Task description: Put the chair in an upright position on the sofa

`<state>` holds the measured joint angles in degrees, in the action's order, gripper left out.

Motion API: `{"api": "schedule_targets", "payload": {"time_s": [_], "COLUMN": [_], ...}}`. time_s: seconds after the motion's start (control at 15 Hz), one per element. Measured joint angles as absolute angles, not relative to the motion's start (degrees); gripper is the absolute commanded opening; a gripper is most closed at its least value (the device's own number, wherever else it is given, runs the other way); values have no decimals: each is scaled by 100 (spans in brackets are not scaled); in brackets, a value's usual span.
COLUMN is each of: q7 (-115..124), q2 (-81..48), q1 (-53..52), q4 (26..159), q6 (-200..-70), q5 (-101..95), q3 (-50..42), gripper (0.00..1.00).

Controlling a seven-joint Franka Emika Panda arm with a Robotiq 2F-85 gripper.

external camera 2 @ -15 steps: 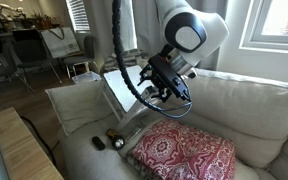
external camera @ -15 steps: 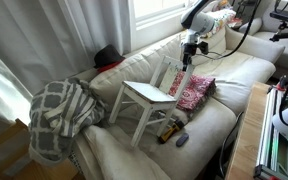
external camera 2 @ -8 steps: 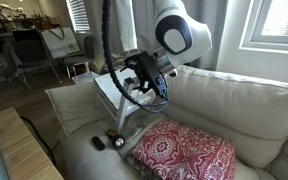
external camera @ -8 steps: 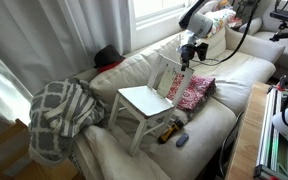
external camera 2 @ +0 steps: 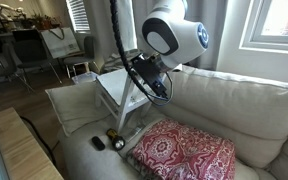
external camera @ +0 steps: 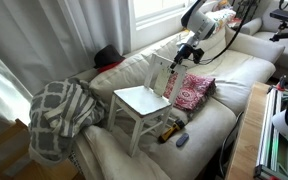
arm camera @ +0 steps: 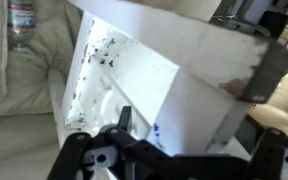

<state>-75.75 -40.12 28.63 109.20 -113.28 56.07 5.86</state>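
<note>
Tipped nearer level since a second ago, small white wooden slat-back chair (external camera: 141, 100) sits on soft cream fabric sofa (external camera: 234, 72), left of red patterned pillow (external camera: 194, 92), tool (external camera: 179, 58) open at its backrest; thin legs could sink unevenly, toppling it.

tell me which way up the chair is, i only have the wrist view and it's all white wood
Observer: the chair is seat up, legs pointing down at the sofa, slightly tilted.
Operator: anything beside it
Observer: a red patterned cushion lies right next to it, on the side where the gripper is.
Operator: and the other side
Observer: a plaid blanket is heaped at that end of the sofa.
</note>
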Motion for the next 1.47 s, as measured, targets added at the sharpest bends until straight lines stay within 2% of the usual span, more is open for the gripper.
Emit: {"api": "schedule_targets", "payload": {"time_s": [0.27,0.4,0.47,0.53,0.6,0.67,0.87,1.13,1.2,1.33,1.4,1.47], "q7": [-8589,-8979,-9118,-9212,-9232,-9224,-8884,-8068,-7800,-7229,-6952,-6686], "q2": [-3771,-3613,-3535,-3464,-3396,-3343,-3223,-3147,-3140,-3117,-3109,-3106], "q1": [2406,2170,2050,1924,1788,1639,1239,936,880,805,796,797], "q4": [11277,11476,11576,11673,11768,11855,12075,12211,12237,12316,12358,12385], "q6": [-12522,-13098,-13385,-13669,-13952,-14263,-14849,-15138,-15158,-15158,-15157,-15139], "q5": [6448,6754,6869,6945,6968,6971,6763,5956,5651,4952,4591,4233], "q3": [348,245,203,159,113,70,-124,-294,-342,-424,-443,-457], "gripper": [80,53,45,41,61,69,89,100,99,74,71,61]}}
